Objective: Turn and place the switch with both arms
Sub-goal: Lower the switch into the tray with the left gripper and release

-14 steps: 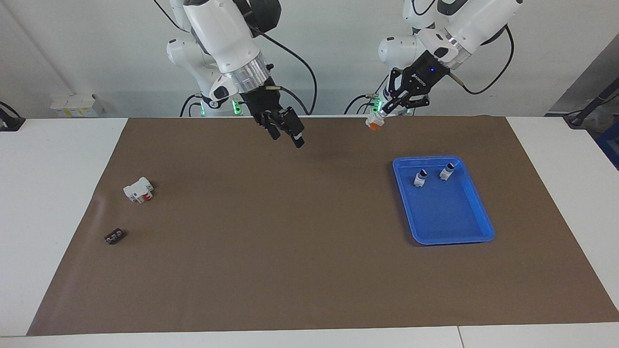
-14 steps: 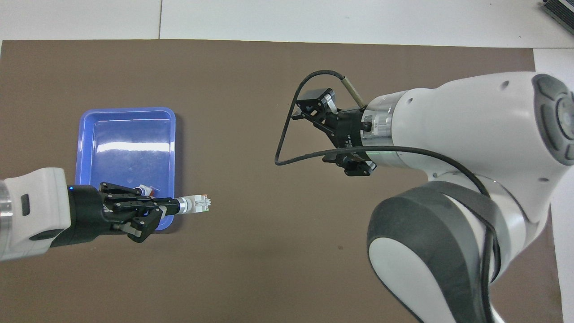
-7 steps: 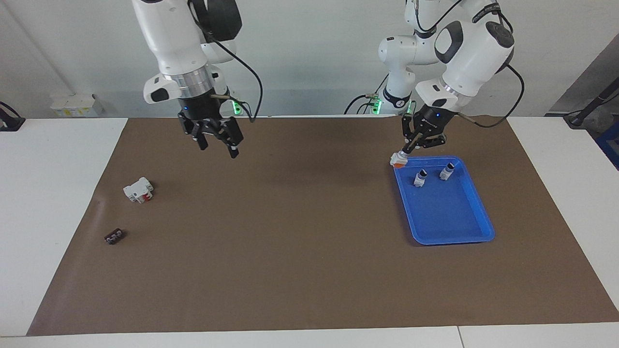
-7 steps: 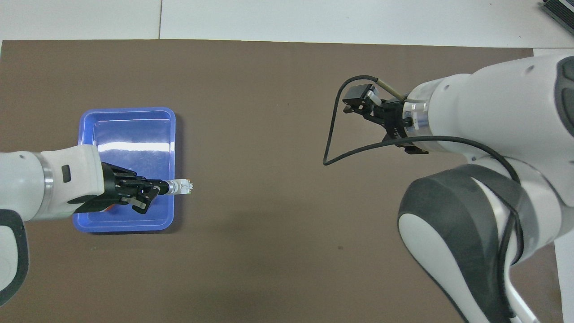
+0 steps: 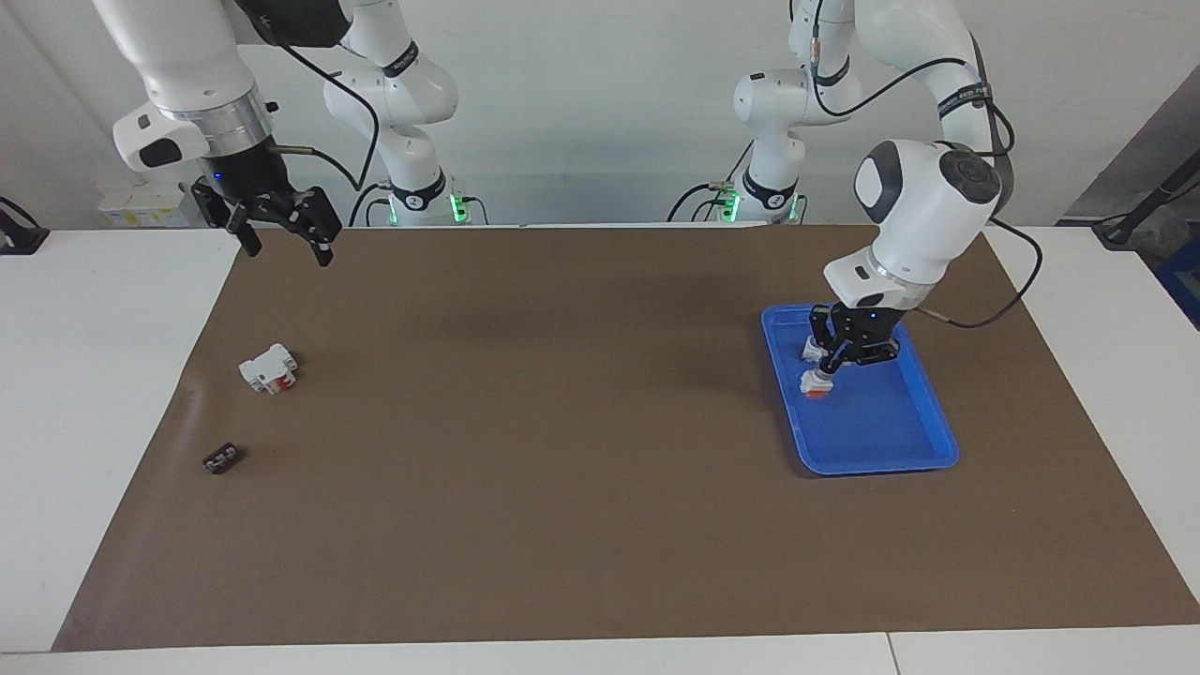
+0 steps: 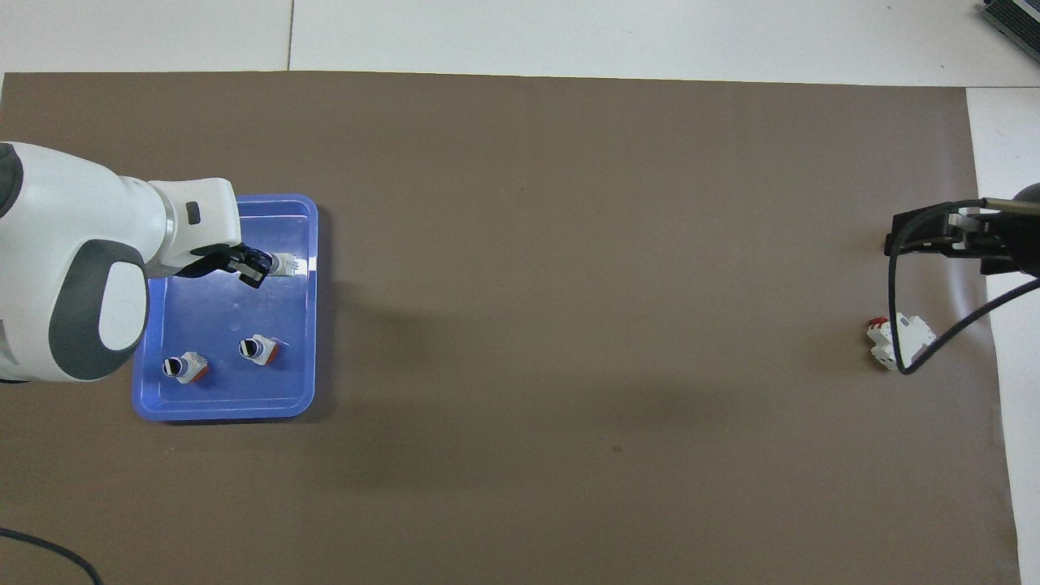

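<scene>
My left pincer [image 5: 825, 373] was at the blue tray [image 5: 923, 431], clamped on the switch [image 5: 814, 386], which hung from my fingertips with its orange end lowest, either over the tray floor or already on it; I could not tell which. I held it by the top so it could go in upright, like the two switches [image 6: 258, 349] standing in the tray on the side of my pincer nearer my base. From overhead my own wrist hid the grip, and only the switch's white end [image 6: 288, 265] poked out past my fingers. My right pincer [image 5: 281, 225] waited, fingers spread and holding nothing, over the mat's edge at its own end; below it lay the white block [image 5: 269, 367] and a small dark piece [image 5: 221, 458], too small to make out
</scene>
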Controlling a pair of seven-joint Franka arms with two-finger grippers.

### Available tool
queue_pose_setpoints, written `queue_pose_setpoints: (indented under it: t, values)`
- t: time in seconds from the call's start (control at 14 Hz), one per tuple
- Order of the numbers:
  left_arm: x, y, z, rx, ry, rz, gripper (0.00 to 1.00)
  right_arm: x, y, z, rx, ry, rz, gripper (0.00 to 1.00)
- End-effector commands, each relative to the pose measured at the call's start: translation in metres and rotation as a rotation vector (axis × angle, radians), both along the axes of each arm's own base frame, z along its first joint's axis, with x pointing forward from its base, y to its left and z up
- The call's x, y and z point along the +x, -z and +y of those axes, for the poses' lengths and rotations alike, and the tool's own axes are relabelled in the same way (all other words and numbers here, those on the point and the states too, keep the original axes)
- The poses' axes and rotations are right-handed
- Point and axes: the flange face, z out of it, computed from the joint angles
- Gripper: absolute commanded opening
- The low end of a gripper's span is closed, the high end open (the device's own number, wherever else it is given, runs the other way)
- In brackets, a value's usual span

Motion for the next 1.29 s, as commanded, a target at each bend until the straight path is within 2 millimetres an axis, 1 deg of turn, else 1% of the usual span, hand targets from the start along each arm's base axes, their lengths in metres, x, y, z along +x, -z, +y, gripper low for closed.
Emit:
queue_pose_setpoints:
  t: [0.0, 0.07, 0.21, 0.29, 0.36, 0.43, 0.5, 0.57, 0.64, 0.71, 0.79, 0.86, 0.93, 1.07, 1.14, 1.21]
  values:
    - [-0.006, 0.018, 0.012, 0.058, 0.032, 0.01, 0.0, 0.001, -0.005, -0.011, 0.049, 0.076, 0.032, 1.0]
    - [-0.011, 0.027, 0.013, 0.11, 0.084, 0.013, 0.0, -0.001, -0.005, -0.007, 0.05, 0.087, 0.039, 1.0]
    - [-0.023, 0.039, 0.015, 0.138, 0.104, 0.047, 0.0, -0.001, -0.007, 0.003, 0.045, 0.069, 0.035, 1.0]
    - [-0.028, 0.043, 0.015, 0.139, 0.107, 0.056, 0.31, -0.002, -0.009, 0.003, 0.039, 0.065, 0.036, 1.0]
    - [-0.03, 0.042, 0.015, 0.14, 0.109, 0.059, 0.68, -0.003, -0.008, 0.001, 0.026, 0.061, 0.048, 1.0]
    - [-0.029, 0.041, 0.014, 0.14, 0.11, 0.057, 0.95, -0.004, -0.009, 0.0, 0.024, 0.063, 0.049, 1.0]
    - [-0.028, 0.039, 0.013, 0.14, 0.11, 0.057, 1.0, -0.006, -0.011, 0.001, 0.026, 0.061, 0.046, 1.0]
    - [-0.027, 0.038, 0.012, 0.14, 0.11, 0.052, 1.0, -0.009, -0.012, 0.001, 0.027, 0.059, 0.043, 1.0]
    - [-0.026, 0.034, 0.012, 0.139, 0.102, 0.044, 1.0, -0.011, -0.012, -0.006, 0.035, 0.074, 0.046, 1.0]
    - [-0.024, 0.027, 0.012, 0.139, 0.098, 0.03, 1.0, -0.012, -0.013, -0.008, 0.036, 0.082, 0.045, 1.0]
    - [-0.019, 0.014, 0.009, 0.137, 0.097, 0.004, 1.0, -0.013, -0.014, -0.007, 0.037, 0.082, 0.042, 1.0]
    - [-0.018, 0.008, 0.007, 0.134, 0.076, -0.006, 1.0, -0.014, -0.014, -0.008, 0.037, 0.079, 0.043, 1.0]
    - [-0.02, 0.002, 0.006, 0.131, 0.002, -0.013, 1.0, -0.013, -0.014, -0.01, 0.03, 0.073, 0.035, 1.0]
    - [-0.027, -0.009, 0.005, 0.124, -0.204, 0.008, 1.0, -0.013, -0.015, -0.004, -0.04, 0.029, 0.036, 1.0]
    - [-0.031, -0.019, 0.003, 0.123, -0.249, 0.006, 1.0, -0.014, -0.015, -0.004, -0.05, 0.023, 0.041, 1.0]
    - [-0.035, -0.033, 0.003, 0.12, -0.279, -0.012, 1.0, -0.014, -0.015, -0.005, -0.053, 0.021, 0.041, 1.0]
